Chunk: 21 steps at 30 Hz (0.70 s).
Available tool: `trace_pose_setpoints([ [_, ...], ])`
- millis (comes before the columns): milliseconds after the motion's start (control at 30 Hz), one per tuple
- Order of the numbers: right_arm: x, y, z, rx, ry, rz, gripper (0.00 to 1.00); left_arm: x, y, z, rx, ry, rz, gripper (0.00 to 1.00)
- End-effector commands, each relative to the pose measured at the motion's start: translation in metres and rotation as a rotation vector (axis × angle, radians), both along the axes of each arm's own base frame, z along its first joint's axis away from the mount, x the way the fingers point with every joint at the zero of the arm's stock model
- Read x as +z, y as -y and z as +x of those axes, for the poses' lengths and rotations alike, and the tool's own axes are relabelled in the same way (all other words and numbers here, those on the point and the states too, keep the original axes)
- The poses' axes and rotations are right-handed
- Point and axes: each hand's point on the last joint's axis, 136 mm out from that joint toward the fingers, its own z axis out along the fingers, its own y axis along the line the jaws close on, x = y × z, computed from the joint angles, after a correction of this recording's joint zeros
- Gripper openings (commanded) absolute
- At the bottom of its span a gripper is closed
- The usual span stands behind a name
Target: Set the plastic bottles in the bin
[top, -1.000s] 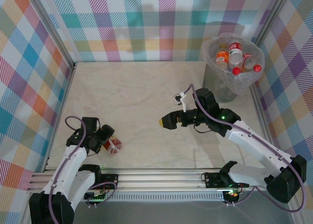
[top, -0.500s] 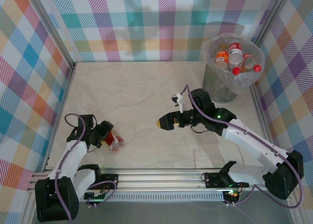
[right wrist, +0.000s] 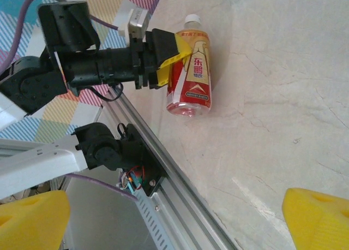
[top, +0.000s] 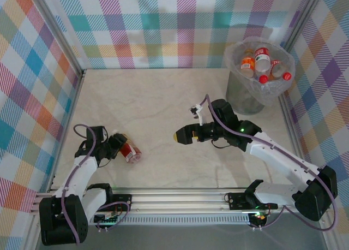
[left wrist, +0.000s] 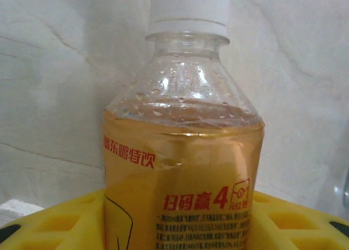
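Your left fingers (left wrist: 54, 225) are pinching a bottle (left wrist: 182, 152) by its body. In the left wrist view the yellow pads press in from 8 and 4 o'clock against its gold label, which carries red print. The white cap points to 12 o'clock in that picture, and small droplets cling inside the clear shoulder.

From overhead, you have that bottle at about 8 o'clock on the pale marbled surface (top: 163, 102), near the front left corner. In the right wrist view its lower end is red and a shadow lies just beside it. You cannot tell from these views whether it rests on the surface or hangs just off it.

Your right fingers (top: 178, 136) are spread wide and hold nothing. They hover near the middle of the surface with their tips aimed toward 9 o'clock, well apart from the left arm. In the right wrist view the two yellow pads sit at 7 and 5 o'clock. Between them the pinched bottle shows at about 12 o'clock, with the metal rail (right wrist: 163, 168) running below it.

The bin (top: 240, 94) stands at 2 o'clock, in the far right corner against the plaid walls (top: 163, 26), well apart from the pinched bottle. Inside its crinkly clear liner lie several bottles (top: 263, 58), with red caps and red and orange labels showing.
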Motion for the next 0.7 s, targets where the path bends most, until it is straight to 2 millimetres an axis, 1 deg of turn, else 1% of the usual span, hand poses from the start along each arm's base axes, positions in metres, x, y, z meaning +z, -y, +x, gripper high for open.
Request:
trace_pose_setpoints([
  [0, -0.003, -0.01, 0.007, -0.025, -0.045, 0.024, 1.0, 0.035, 0.015, 0.014, -0.056, 0.124, -0.061, 0.54],
  [33, -0.003, -0.013, 0.007, -0.023, -0.059, 0.038, 1.0, 0.045, 0.019, 0.02, -0.068, 0.165, -0.073, 0.54],
  [100, -0.003, -0.02, 0.01, -0.025, -0.082, 0.073, 1.0, 0.06, 0.031, 0.024, -0.086, 0.195, -0.104, 0.55],
  [233, -0.008, -0.028, 0.02, -0.063, -0.119, 0.08, 1.0, 0.079, 0.051, 0.03, -0.094, 0.216, -0.165, 0.56],
  [300, -0.011, -0.034, 0.023, -0.075, -0.133, 0.075, 1.0, 0.088, 0.065, 0.033, -0.119, 0.215, -0.179, 0.56],
  [400, -0.02, -0.045, 0.027, -0.095, -0.152, 0.046, 1.0, 0.098, 0.084, 0.037, -0.137, 0.201, -0.195, 0.56],
  [533, -0.032, -0.059, 0.032, -0.117, -0.178, 0.03, 0.99, 0.111, 0.104, 0.042, -0.147, 0.195, -0.22, 0.56],
  [600, -0.037, -0.067, 0.035, -0.126, -0.181, 0.019, 0.98, 0.113, 0.112, 0.043, -0.146, 0.176, -0.235, 0.56],
  [667, -0.037, -0.075, 0.036, -0.115, -0.176, 0.014, 0.97, 0.114, 0.119, 0.043, -0.154, 0.161, -0.239, 0.56],
])
